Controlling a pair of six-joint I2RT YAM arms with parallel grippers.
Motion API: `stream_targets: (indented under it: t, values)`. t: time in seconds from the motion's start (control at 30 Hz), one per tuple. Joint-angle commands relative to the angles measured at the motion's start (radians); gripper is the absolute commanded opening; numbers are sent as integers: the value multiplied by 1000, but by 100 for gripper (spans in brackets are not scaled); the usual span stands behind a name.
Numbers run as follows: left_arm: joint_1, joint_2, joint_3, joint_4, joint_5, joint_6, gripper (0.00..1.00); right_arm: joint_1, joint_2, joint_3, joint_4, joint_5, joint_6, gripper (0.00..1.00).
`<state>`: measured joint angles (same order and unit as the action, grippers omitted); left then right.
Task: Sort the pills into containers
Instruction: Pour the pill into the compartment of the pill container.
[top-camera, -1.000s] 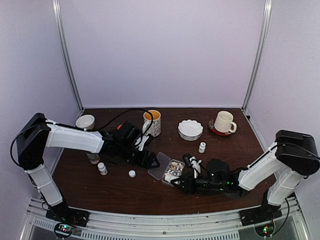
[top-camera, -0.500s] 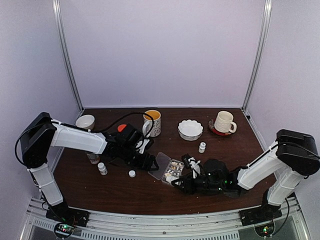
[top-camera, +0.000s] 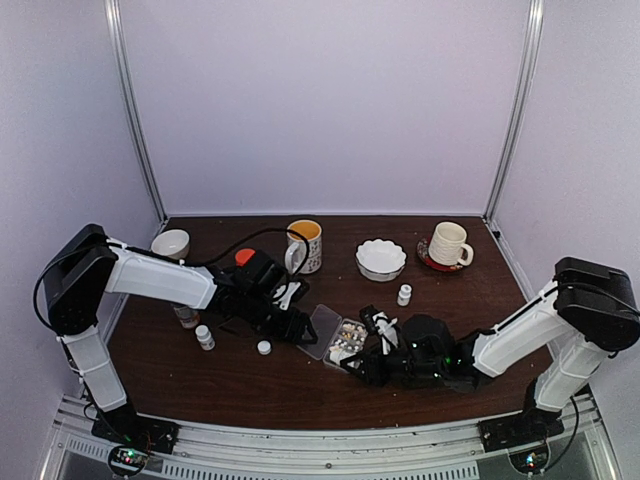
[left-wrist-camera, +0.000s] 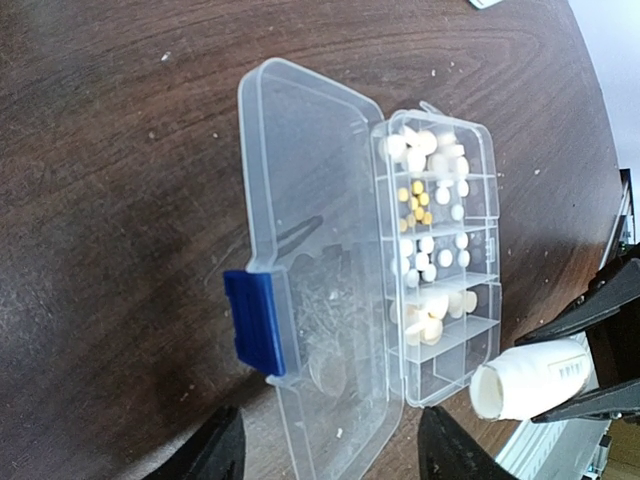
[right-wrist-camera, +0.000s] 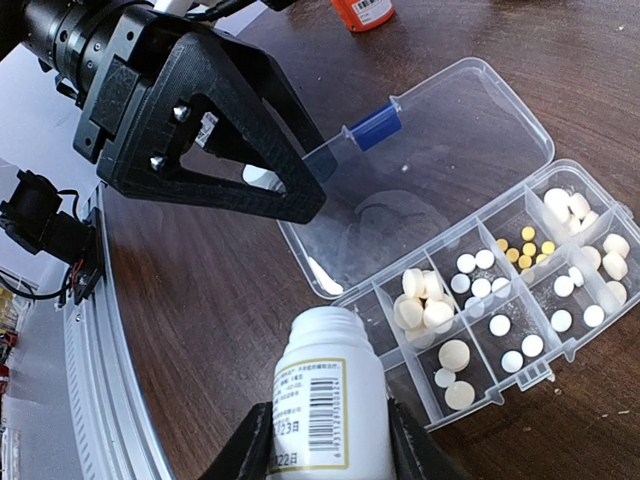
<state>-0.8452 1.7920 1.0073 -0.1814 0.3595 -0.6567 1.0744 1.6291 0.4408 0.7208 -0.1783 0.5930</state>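
many small pills (right-wrist-camera: 425, 300) lie in the little rooms (left-wrist-camera: 450, 372) of the clear box (right-wrist-camera: 533, 372), white ones and a few yellow ones. the box sits on the table (top-camera: 250, 390), in the middle between the two arms. its lid (right-wrist-camera: 440, 160) lies open and flat on the side toward the left arm.

the right gripper (right-wrist-camera: 325, 455) is squeezed tight around a white bottle (right-wrist-camera: 325, 385) with no cap. the bottle leans with its mouth toward the box. the mouth is just beside the near end of the box, close to the last rooms, but not over them yet. the box is long, and its long way runs away from the bottle mouth, so the rooms line up one after another in front of it.

the left gripper (left-wrist-camera: 335, 455) is spread wide, with the end of the lid between its fingers. i cannot tell if it touches the lid.

the right arm is nearer for pouring, since it has the bottle. i think the next move is to tip the mouth over one room. that needs care. the rooms are small, and pills could roll into the wrong one or onto the table.
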Motion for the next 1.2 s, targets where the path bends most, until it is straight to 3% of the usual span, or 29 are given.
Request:
stream_targets:
  t: [0.0, 0.27, 0.4, 0.5, 0.6, 0.7, 0.8, 0.93, 1.03, 1.13, 1.17]
  values:
    - [3, 13, 22, 28, 22, 2, 61, -7, -27, 13, -30, 34, -16, 0]
    - [4, 29, 30, 25, 29, 5, 57, -6, -21, 55, -117, 40, -38, 0]
    - [5, 30, 37, 13, 26, 14, 57, -5, -32, 32, -72, 26, -38, 0]
    - [5, 31, 39, 13, 26, 14, 56, -5, -22, 66, -154, 27, -59, 0]
    - [5, 32, 40, 11, 29, 16, 56, -5, -46, 16, -44, 26, -35, 0]
    - [4, 32, 42, 7, 29, 19, 56, -5, -40, 67, -173, 36, -58, 0]
    - [4, 32, 45, 6, 30, 22, 56, -3, -46, 28, -66, 23, -43, 0]
    - [3, 32, 48, 0, 29, 23, 55, -4, -29, 66, -158, 16, -64, 0]
    - [3, 32, 50, -5, 29, 26, 55, -3, -55, 23, -58, 28, -40, 0]
    - [4, 29, 50, -6, 28, 26, 55, -4, -49, 78, -189, 30, -76, 0]
    - [4, 30, 50, -5, 29, 26, 55, -4, -53, 71, -162, 20, -78, 0]
